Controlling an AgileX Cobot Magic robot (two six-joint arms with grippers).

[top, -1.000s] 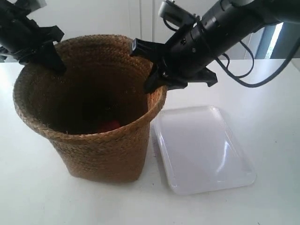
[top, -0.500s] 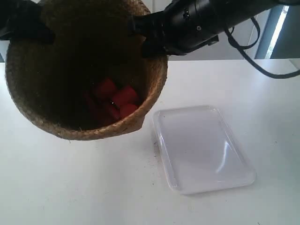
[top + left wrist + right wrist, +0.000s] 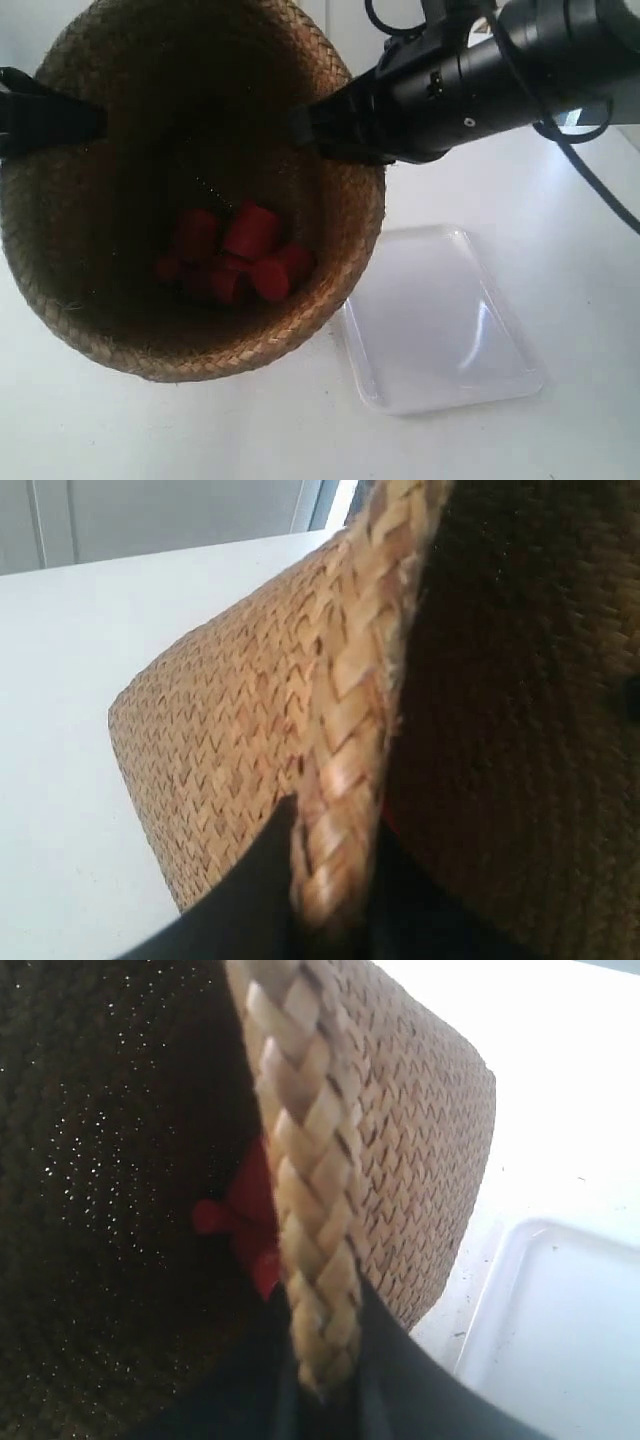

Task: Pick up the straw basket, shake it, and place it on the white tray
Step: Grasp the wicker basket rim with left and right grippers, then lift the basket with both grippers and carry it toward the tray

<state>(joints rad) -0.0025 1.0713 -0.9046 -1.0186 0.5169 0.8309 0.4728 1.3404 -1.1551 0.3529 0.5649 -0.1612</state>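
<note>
The straw basket hangs in the air above the table, its mouth tipped toward the exterior camera. My left gripper is shut on its braided rim, one finger outside the wall and one inside. On the opposite side my right gripper is shut on the rim in the same way. In the exterior view the two grips sit at the rim's left and right. The white tray lies flat on the table to the right of and below the basket, also seen in the right wrist view.
Several red cylinder pieces lie loose on the basket's floor, partly visible in the right wrist view. The white table spreads all round. A black cable trails from the arm at the exterior view's right.
The basket has risen off the table, come closer to the exterior camera and tipped its mouth toward it. The red pieces inside have shifted. Both grips on the rim have held.
</note>
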